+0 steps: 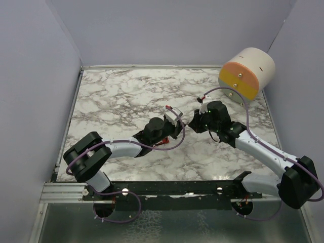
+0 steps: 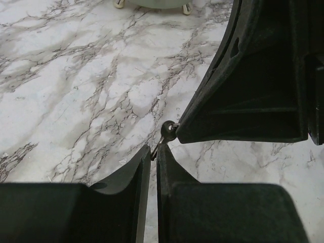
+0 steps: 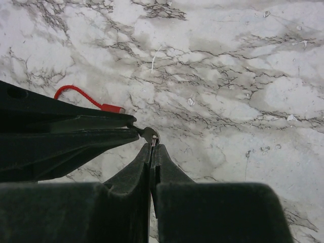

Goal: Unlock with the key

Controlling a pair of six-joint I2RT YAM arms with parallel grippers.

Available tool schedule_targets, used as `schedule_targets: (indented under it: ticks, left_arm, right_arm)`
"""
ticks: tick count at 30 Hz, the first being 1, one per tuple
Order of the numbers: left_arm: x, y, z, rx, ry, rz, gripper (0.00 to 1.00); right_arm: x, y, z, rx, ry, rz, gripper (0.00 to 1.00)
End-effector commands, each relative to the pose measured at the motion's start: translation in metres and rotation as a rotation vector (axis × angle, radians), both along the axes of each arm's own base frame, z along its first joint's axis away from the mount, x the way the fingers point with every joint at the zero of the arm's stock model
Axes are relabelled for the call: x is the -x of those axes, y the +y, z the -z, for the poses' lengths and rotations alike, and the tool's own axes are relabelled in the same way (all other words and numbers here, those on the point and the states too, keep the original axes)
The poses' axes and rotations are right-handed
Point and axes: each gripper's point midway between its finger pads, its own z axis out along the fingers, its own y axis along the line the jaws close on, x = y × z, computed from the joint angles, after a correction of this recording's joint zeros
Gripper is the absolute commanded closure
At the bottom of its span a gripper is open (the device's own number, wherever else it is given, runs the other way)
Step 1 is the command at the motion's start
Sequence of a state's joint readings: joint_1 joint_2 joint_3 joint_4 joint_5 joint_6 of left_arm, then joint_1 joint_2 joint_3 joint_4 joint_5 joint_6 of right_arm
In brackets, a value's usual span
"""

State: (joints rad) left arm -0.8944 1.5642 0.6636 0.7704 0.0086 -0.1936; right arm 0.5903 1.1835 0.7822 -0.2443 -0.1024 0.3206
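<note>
Right now the two arms meet nose to nose near the middle of the desk (image 1: 126,96), and from where I stand it reads as a hand-over. The small metal key (image 2: 168,130) hangs between them well above the marble instead of lying flat, where neither could easily pick it up. The right fingers (image 3: 154,149) are pressed fully together on it, with only a sliver of bright metal showing at their tips. The left fingers (image 2: 151,154) come in from the other side, drawn almost together with just a thin slit between them, and they pinch the thin end that runs down from the key's head. I take it the key is being passed so that one arm ends up holding it at an angle that suits a keyhole. Which arm will carry it on I can't say. The key itself is tiny, dull silver with a rounded head. Most of it is buried between black fingertips, so I can't make out its teeth or which way the blade points. The lock (image 1: 246,73) is presumably the red thing with the red cable, on the marble by the left arm. The cream drum lying on its side at the upper right of the overhead view has its pink and yellow face turned toward the arms and carries a few small shiny knobs. It sits well apart from the key.
</note>
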Motion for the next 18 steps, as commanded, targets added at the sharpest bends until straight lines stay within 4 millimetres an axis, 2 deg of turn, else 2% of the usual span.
schedule_targets:
  ticks: [1, 3, 14, 16, 18]
  left_arm:
    - [-0.0038, -0.0054, -0.0139, 0.03, -0.034, 0.0, 0.93]
    - [-0.0035, -0.0047, -0.0154, 0.034, -0.034, -0.002, 1.0]
    - [-0.0021, -0.0039, -0.0216, 0.05, -0.036, -0.002, 1.0]
    - [-0.0035, -0.0016, -0.0221, 0.051, -0.035, -0.017, 1.0]
    - [-0.0057, 0.0009, -0.0228, 0.054, -0.033, -0.038, 1.0]
  right_arm:
    - [0.009, 0.0008, 0.0009, -0.005, 0.01, -0.019, 0.99]
    - [0.0085, 0.0001, 0.0014, -0.001, 0.009, -0.016, 0.99]
    - [0.0086, -0.0009, 0.0032, 0.006, 0.012, -0.014, 0.98]
    - [0.0084, -0.002, 0.0029, 0.009, 0.011, -0.01, 0.96]
    - [0.008, -0.0032, 0.001, 0.011, 0.006, -0.003, 0.89]
